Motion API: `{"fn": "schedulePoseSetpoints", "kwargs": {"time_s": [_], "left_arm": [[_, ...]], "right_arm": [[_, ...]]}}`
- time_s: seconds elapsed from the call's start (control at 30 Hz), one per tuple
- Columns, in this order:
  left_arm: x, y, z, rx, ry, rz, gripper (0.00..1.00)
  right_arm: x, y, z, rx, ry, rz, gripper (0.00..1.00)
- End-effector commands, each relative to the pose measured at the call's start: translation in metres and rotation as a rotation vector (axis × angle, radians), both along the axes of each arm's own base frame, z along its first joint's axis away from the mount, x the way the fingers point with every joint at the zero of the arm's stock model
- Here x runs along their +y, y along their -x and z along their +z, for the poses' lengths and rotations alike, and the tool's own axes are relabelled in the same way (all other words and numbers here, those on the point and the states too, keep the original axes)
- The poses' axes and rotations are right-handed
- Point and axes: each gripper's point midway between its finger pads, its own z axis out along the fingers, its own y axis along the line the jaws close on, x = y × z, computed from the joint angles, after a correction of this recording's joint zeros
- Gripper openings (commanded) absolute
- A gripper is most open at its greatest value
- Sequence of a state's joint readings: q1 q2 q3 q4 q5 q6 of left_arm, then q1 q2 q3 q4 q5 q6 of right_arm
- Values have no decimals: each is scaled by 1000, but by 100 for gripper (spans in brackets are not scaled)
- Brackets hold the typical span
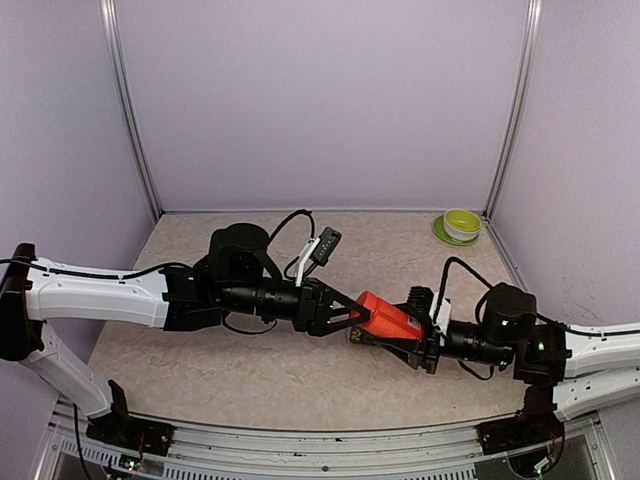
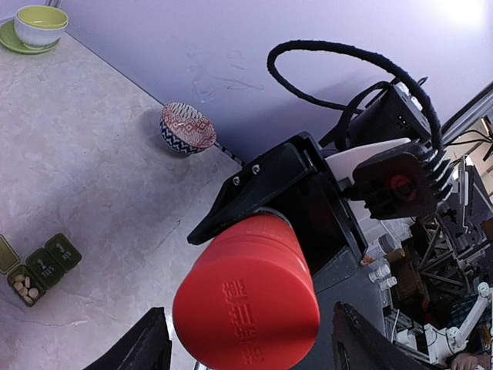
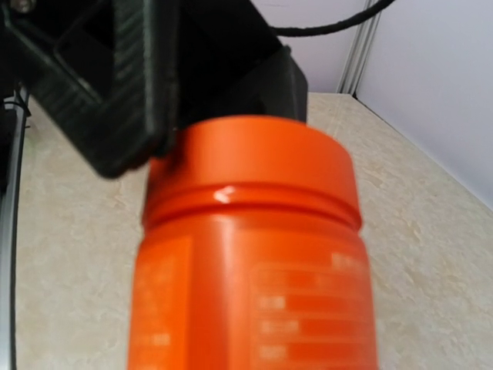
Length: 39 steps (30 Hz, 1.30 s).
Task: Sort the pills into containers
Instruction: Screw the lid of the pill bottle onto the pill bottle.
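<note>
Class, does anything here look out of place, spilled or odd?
Nothing looks spilled. The red bottle lies sideways in mid-air, gripped by the right gripper, the left gripper around its cap. One pill box compartment sits open.

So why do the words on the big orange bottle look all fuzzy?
Right wrist view: the red-orange plastic bottle sits too close to the lens, so its label blurs; left wrist view: raised lettering on its end looks sharper; top view: evenly lit.

Pale lavender walls on three sides, silver corner posts. Counter: beige, marbled surface. Light even and diffuse; shadows soft.
</note>
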<state>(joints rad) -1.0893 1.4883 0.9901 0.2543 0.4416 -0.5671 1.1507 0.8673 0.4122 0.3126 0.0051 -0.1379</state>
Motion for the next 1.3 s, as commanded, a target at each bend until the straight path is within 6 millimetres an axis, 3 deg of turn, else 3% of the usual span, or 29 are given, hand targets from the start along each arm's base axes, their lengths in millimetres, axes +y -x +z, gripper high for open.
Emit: {"fn": "schedulePoseSetpoints", "kwargs": {"time_s": [0.0,0.37,0.67,0.83,1.27], "left_arm": [[-5,-2,18,-21,51,-17,70],[-8,-1,13,-7,48,-39,70],[-9,3,13,-36,58,-57,49],[-7,7,12,-101,65,-85,42],[3,41,13,-313,124,-292,24]], "right_arm": [[0,1,1,-9,-7,1,16],[3,-1,-4,0,4,1,16],[6,0,-5,16,2,7,16],[6,4,5,51,-49,23,16],[20,32,14,363,-164,167,16]]}}
